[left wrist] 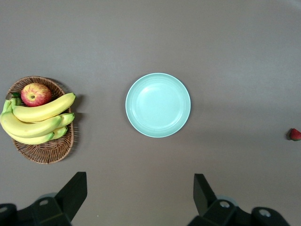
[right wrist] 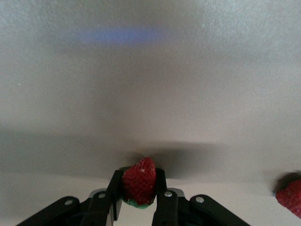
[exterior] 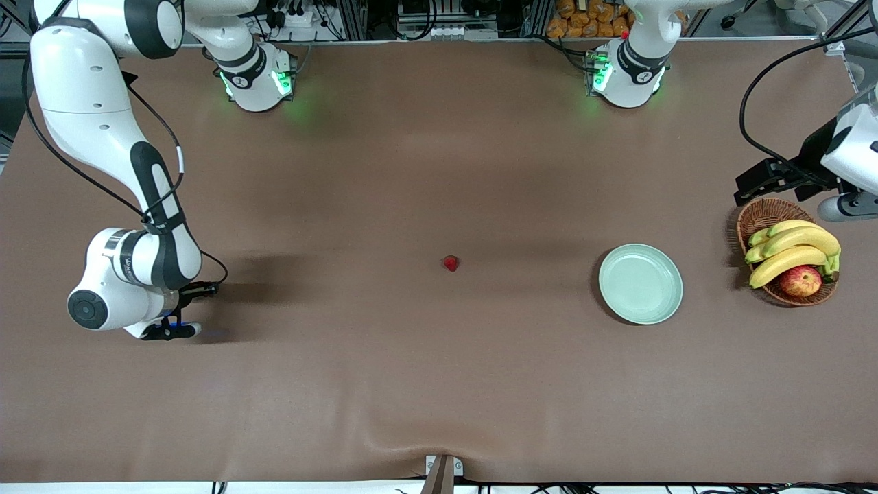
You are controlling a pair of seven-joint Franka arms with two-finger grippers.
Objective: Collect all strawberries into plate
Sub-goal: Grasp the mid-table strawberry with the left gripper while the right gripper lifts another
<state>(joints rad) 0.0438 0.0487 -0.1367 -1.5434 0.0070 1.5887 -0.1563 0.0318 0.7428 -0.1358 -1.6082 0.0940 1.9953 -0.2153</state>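
My right gripper (exterior: 180, 331) is down at the table at the right arm's end, shut on a red strawberry (right wrist: 139, 181) whose green cap sits low between the fingers. A second strawberry (right wrist: 289, 197) lies on the table close beside it. Another strawberry (exterior: 451, 263) lies alone at the middle of the table. The pale mint-green plate (exterior: 641, 283) has nothing in it and stands toward the left arm's end. My left gripper (left wrist: 140, 197) waits high up near the basket, open, with nothing between its fingers.
A brown wicker basket (exterior: 761, 216) with bananas (exterior: 789, 250) and a red-yellow apple (exterior: 800, 280) stands beside the plate at the left arm's end. The brown table cover (exterior: 411, 384) bulges slightly at the front edge.
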